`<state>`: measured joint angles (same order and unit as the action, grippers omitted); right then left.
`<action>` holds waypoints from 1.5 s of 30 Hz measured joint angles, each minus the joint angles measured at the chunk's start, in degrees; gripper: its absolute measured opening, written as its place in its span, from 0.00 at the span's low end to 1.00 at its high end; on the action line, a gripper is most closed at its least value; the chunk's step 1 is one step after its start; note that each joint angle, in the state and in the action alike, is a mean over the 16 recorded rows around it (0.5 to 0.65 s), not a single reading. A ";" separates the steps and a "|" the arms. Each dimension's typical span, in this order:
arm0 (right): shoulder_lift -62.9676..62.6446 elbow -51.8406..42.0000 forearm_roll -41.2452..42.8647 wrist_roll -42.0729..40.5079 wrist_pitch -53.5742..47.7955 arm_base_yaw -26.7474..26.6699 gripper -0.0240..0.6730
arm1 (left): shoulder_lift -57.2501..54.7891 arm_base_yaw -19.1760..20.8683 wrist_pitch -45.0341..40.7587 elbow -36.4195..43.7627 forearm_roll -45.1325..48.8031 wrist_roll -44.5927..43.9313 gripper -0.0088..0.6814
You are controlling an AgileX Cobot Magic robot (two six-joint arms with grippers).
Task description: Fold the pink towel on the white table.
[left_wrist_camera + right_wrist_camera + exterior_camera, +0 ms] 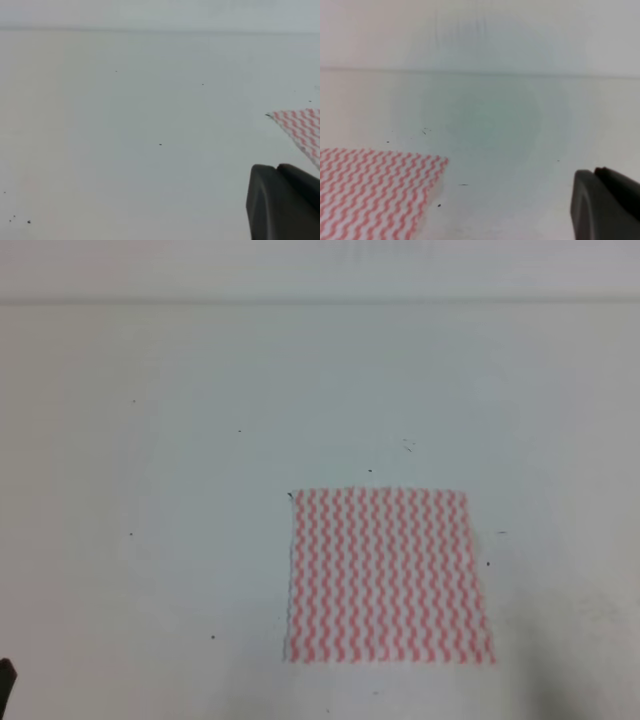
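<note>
Right now your left pincer [285,202] shows only as a dark finger at the lower right corner of the left wrist view, hanging low over the white counter [150,490]; you cannot tell whether it is spread or pressed together, since just that one part is in frame. Your right pincer [607,205] sits the same way at the lower right of the right wrist view, and its state cannot be told either. From overhead, a small dark sliver at the bottom left edge is all you see of the arms. The pink towel [385,575] lies flat on the counter, right of centre and toward the near edge, well apart from both pincers. It looks nearly square, edges roughly square to the counter, its wavy stripes running from near to far.
</note>
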<state>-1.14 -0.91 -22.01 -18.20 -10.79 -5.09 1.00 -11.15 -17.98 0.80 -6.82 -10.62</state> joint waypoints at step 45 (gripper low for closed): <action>0.04 0.00 0.00 -0.02 -0.13 0.00 0.01 | 0.51 -1.44 0.93 0.37 0.36 -0.11 0.01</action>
<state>-1.10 -0.91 -22.01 -18.22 -10.92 -5.09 1.51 -12.59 -17.05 1.17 -6.46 -10.73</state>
